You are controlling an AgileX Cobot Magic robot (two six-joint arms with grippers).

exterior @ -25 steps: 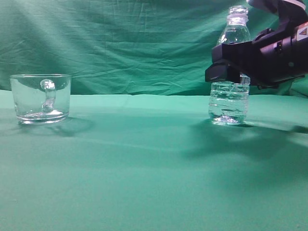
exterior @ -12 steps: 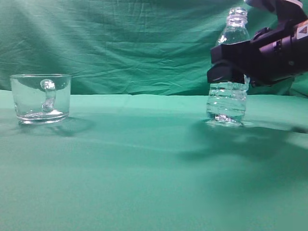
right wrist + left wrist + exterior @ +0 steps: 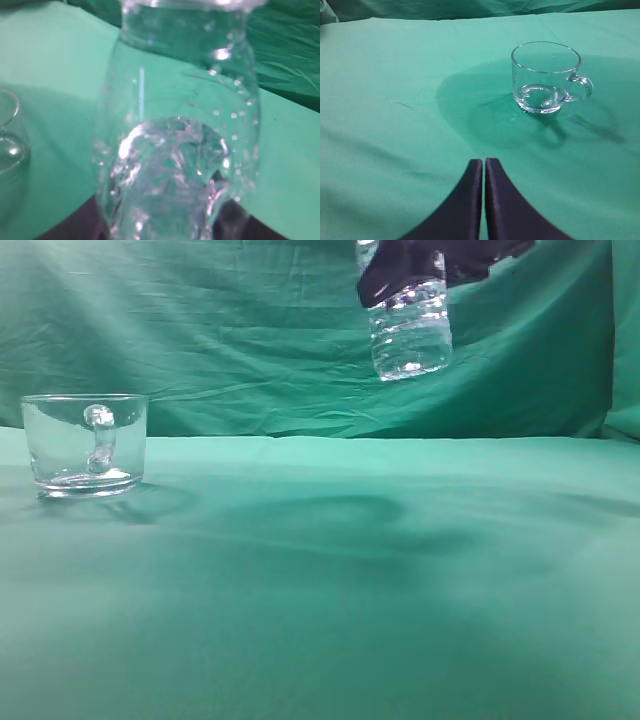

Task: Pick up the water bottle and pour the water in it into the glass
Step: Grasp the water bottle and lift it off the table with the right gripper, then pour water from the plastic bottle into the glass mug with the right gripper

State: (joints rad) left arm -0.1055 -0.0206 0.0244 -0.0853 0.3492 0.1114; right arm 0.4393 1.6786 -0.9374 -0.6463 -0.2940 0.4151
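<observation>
We see the water bottle (image 3: 409, 332) lifted clear of the bench (image 3: 330, 580), hanging in the air near the top of the exterior view, above the bench's far edge and right of its middle. The right hand (image 3: 425, 262) is closed around its upper body, dark fingers (image 3: 385, 275) on the clear plastic; the ribbed lower part hangs below the grip. Water (image 3: 170, 175) fills the lower bottle in the right wrist view. The glass mug (image 3: 85, 445) stands upright near the bench's far left edge, well apart from the bottle. Our left hand (image 3: 484, 200) is closed on nothing, its fingers pressed together, low over the bench, with the mug beyond it.
</observation>
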